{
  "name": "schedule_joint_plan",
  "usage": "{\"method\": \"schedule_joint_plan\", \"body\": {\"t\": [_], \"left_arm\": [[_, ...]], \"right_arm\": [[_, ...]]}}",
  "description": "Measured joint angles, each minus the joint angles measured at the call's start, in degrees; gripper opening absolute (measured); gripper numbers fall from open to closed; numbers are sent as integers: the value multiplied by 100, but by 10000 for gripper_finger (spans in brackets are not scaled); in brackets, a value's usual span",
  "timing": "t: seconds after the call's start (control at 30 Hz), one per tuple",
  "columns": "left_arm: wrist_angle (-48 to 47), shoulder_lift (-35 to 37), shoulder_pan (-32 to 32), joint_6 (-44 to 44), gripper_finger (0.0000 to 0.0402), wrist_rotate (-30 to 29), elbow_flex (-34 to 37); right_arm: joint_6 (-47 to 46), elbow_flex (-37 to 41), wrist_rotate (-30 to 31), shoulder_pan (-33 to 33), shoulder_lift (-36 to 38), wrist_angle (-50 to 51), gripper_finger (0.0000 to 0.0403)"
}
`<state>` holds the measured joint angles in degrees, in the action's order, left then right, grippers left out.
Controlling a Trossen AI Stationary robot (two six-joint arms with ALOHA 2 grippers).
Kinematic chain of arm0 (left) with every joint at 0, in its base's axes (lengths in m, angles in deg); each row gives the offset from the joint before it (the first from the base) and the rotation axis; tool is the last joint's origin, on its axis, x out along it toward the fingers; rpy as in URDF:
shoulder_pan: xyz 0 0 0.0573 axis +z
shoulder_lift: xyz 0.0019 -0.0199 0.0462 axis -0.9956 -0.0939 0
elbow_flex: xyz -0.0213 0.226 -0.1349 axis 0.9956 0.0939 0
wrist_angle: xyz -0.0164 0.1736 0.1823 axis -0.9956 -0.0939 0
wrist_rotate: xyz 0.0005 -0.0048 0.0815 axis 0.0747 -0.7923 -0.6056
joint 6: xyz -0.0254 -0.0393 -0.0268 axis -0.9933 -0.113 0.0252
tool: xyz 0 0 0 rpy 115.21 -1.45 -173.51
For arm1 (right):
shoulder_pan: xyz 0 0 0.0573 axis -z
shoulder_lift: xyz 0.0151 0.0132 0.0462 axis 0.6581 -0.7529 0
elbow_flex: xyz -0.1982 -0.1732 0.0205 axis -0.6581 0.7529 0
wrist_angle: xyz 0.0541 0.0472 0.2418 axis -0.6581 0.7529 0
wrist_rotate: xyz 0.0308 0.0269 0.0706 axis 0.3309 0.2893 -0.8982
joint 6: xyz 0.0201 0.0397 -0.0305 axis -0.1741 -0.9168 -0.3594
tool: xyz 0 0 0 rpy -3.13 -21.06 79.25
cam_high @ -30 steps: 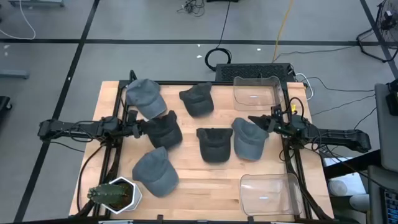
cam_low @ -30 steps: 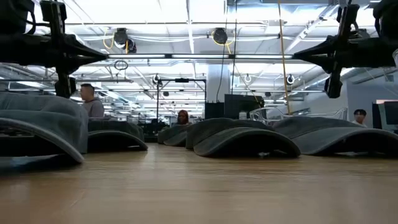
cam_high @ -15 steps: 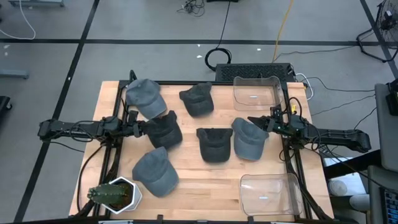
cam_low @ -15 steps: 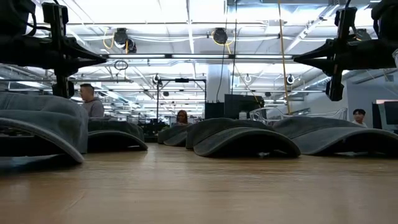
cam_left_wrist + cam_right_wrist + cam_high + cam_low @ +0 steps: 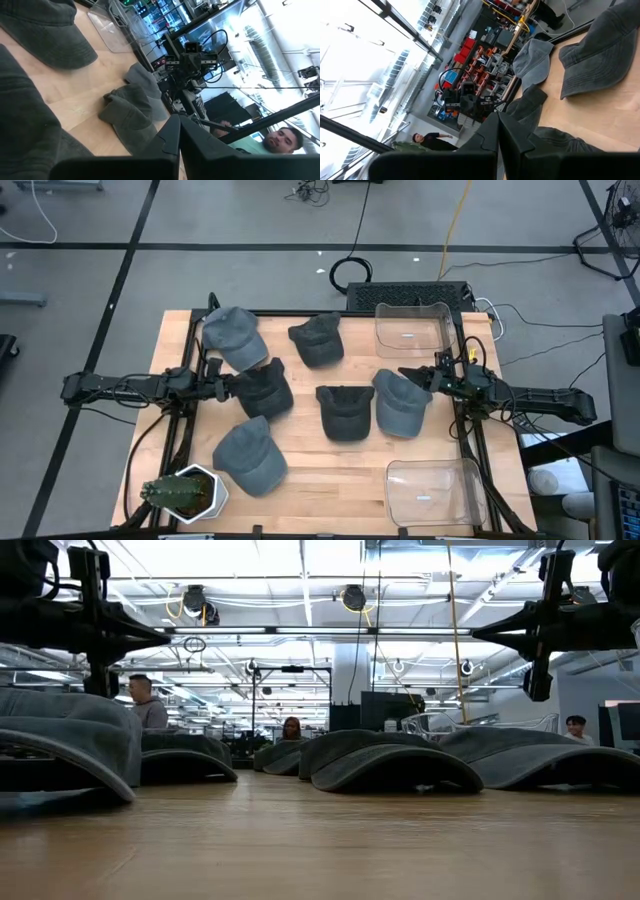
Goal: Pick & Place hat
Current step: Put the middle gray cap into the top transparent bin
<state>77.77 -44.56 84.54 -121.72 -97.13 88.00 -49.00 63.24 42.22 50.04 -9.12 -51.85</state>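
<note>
Several grey and dark caps lie crown-up on the wooden table. A light grey one is at the far left, a dark one beside it, another dark one at the far middle and a third in the centre. Two more light grey ones lie at the right and near left. My left gripper hangs shut and level above the table's left side, over the edge of the dark cap. My right gripper hangs shut and level at the right side, over the right grey cap's far edge.
Two clear plastic bins stand on the table's right side, one far and one near. A potted plant stands at the near left corner. People show in the room beyond the table.
</note>
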Motion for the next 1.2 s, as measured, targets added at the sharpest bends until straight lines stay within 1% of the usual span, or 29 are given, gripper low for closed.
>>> {"method": "schedule_joint_plan", "body": {"t": [0.07,0.13,0.27,0.4,0.5,0.63,0.77,0.83,0.93,1.0,1.1,1.2], "left_arm": [[-38,0,0,0,4,0,0],[-53,0,0,-2,7,-2,0],[-55,0,0,7,4,-4,0],[-103,0,0,21,10,-68,0],[-187,-2,0,27,18,-137,0],[-131,-2,0,-49,8,-194,0],[111,-2,0,-596,8,-565,0],[248,0,0,-647,15,-677,2],[377,-2,0,-589,17,-824,2],[449,0,0,-557,10,-957,2],[437,-2,0,-611,4,-1181,2],[488,-2,0,-649,14,-1414,2]], "right_arm": [[63,0,-126,2,0,-17,0],[128,0,-135,0,0,8,0],[544,0,-124,0,0,9,0],[622,0,-99,2,0,25,0],[827,-1,132,2,-2,47,0],[1002,0,396,3,-2,-212,0],[268,0,919,2,0,-366,0],[129,0,1094,4,-1,-383,0],[381,0,1112,4,0,-394,3],[604,-4,1118,4,0,-456,7],[682,-6,1128,4,-2,-617,15],[817,-126,1129,4,-1,-694,26]]}}
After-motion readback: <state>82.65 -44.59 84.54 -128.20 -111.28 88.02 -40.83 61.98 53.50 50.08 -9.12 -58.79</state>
